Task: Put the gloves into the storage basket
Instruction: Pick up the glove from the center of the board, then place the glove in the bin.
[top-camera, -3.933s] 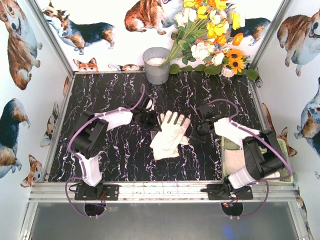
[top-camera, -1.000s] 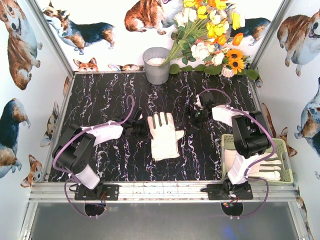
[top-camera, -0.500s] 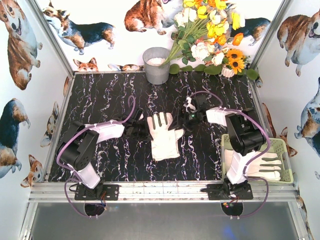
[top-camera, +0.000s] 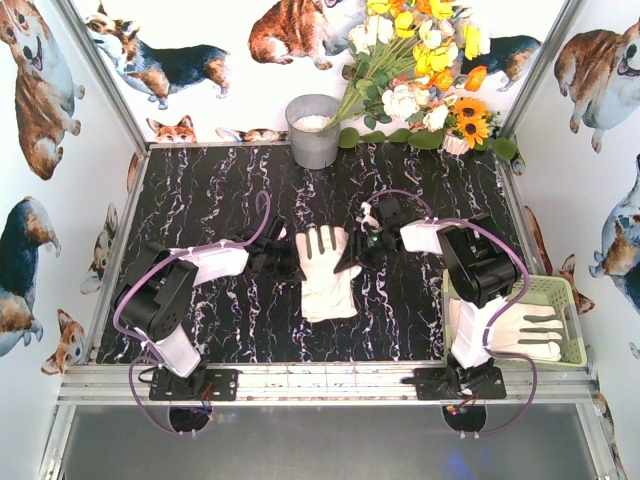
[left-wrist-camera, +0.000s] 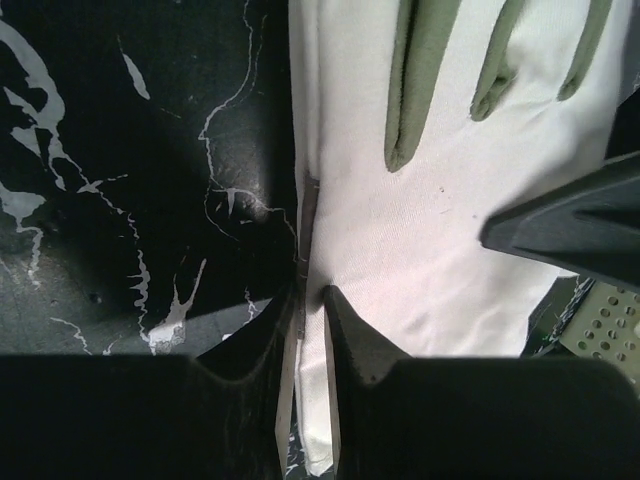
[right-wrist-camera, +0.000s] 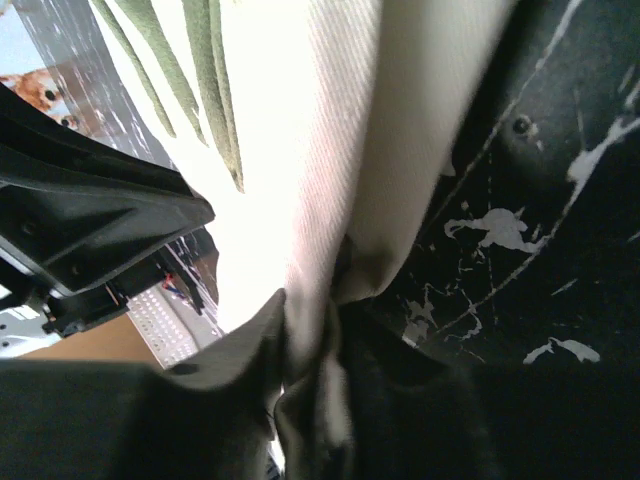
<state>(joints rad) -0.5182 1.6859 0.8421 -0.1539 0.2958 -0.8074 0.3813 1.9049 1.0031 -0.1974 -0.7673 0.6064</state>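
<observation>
Your right gripper (top-camera: 357, 249) has just closed on the right edge of the glove (top-camera: 326, 275) on the table (top-camera: 200, 200); your left gripper (top-camera: 285, 262) clamps its left edge. It looks ready to lift toward the basket (top-camera: 562, 284)

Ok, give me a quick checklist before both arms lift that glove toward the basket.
1. Left claw shut on the table glove, at its left edge: ok.
2. Right claw pinching the opposite edge: ok, fabric sits between its fingers.
3. Nothing lying on the table glove: ok.
4. Storage basket has room: ok, only one stored glove shows inside.
5. Clear path into the basket: cannot tell, the right arm hangs over its left part.
</observation>
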